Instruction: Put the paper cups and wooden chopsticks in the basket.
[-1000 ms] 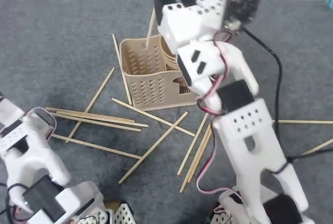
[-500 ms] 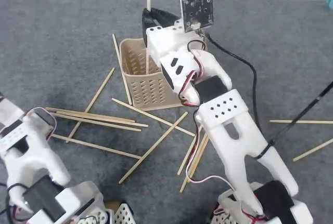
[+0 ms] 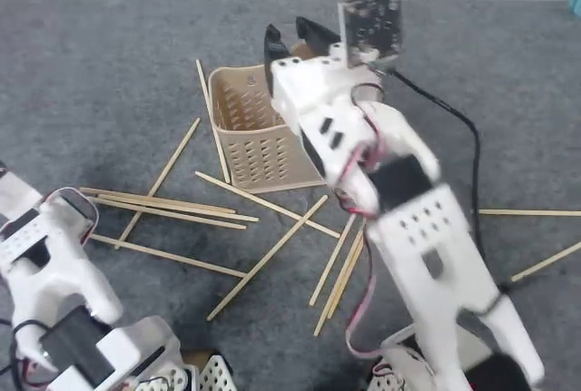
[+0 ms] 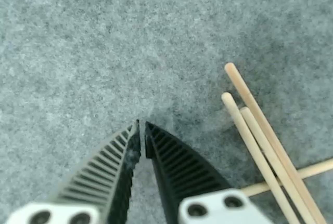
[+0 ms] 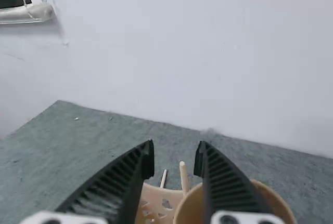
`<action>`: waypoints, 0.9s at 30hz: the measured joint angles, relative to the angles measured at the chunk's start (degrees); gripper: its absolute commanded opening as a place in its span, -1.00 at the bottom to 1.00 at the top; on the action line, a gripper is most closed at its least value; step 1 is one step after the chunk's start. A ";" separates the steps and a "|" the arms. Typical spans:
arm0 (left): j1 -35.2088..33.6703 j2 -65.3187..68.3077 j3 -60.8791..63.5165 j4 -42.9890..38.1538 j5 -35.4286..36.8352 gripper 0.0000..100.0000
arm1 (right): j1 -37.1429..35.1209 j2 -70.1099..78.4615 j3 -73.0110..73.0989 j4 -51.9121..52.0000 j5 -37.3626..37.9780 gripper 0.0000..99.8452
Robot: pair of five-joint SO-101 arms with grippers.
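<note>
Beige perforated plastic basket (image 3: pixel 254 137) stands upright on the grey carpeted desk (image 3: pixel 109 73). The right wrist view shows a brown paper cup (image 5: pixel 234 200) in it and one wooden chopstick end (image 5: pixel 183 174) sticking up beside the cup. The cup's lower part is cut off, so I can't tell the cup count.

Right gripper (image 3: pixel 289 30) sits above the basket's far edge, fingers (image 5: pixel 130 177) apart with a moderate gap and nothing between them. The right arm's white body covers the basket's right side in the high view.

Left gripper (image 4: pixel 141 125) is low over bare desk, fingers closed tip to tip and empty, with three chopstick ends (image 4: pixel 257 141) just beside it.

Many loose wooden chopsticks (image 3: pixel 272 250) lie scattered on the desk in front of the basket, and one (image 3: pixel 213 119) is against its left wall. A few more on the right run out of frame.
</note>
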 measured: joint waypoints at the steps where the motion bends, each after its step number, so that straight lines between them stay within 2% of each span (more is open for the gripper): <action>1: 0.00 0.00 0.00 0.00 0.00 -0.97 | 0.09 -2.46 0.00 2.46 0.00 -0.74; 4: 0.00 0.00 0.00 0.00 0.00 -0.97 | 3.16 -10.64 0.00 11.43 0.00 -0.74; 7: 0.00 0.00 0.00 0.00 0.00 -0.97 | 9.23 -17.93 0.00 22.42 0.00 -0.74; 10: 0.00 0.00 0.00 0.00 0.00 -0.97 | 17.85 -21.36 0.00 30.24 -2.99 -0.74; 14: 0.00 0.00 0.00 0.00 0.00 -0.97 | 29.80 -21.36 0.00 34.64 -4.48 -0.74; 22: 0.00 0.00 0.00 0.00 0.00 -0.97 | 47.65 -9.49 0.00 42.99 -6.42 -0.74; 27: 0.00 0.00 0.00 0.00 0.00 -0.97 | 57.67 6.51 0.00 38.51 -13.01 -0.74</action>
